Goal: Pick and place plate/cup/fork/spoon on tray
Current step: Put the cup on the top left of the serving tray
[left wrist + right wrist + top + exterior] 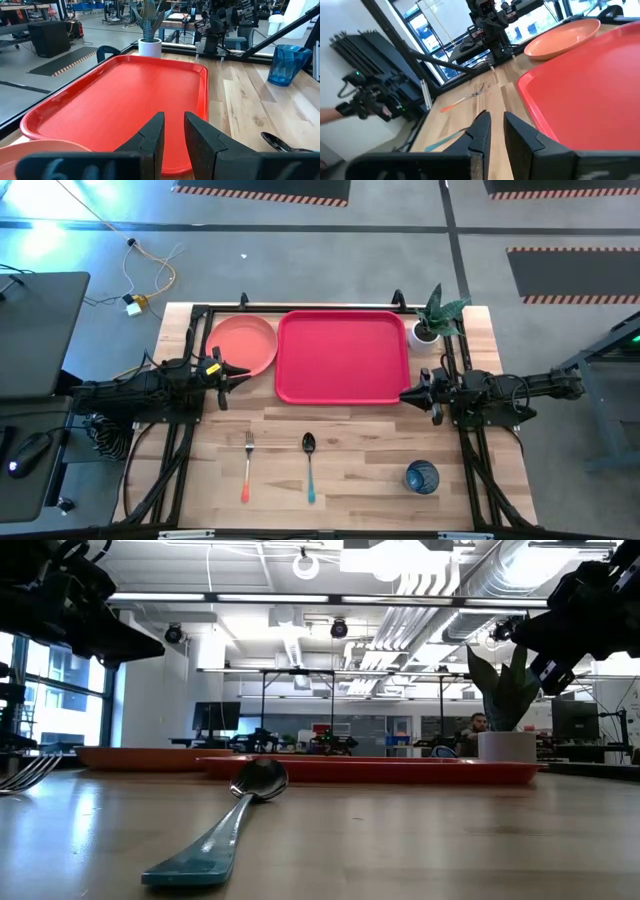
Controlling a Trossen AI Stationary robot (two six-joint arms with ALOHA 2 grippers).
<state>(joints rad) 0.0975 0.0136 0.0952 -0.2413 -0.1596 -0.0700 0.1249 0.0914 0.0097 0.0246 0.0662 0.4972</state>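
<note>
The red tray (340, 358) lies at the table's far middle. The pink plate (243, 346) rests flat beside its left rim. The fork (247, 465) and the spoon (309, 466) lie side by side near the front edge, and the blue cup (421, 477) stands upright to their right. My left gripper (240, 376) hovers slightly open and empty at the plate's near right edge, pointing at the tray (125, 95). My right gripper (408, 395) hovers slightly open and empty at the tray's near right corner (590, 90), pointing left.
A white pot with a green plant (432, 322) stands at the tray's far right corner. Dark frame rails run along the table's left, right and far sides. Bare wood lies between the tray and the cutlery.
</note>
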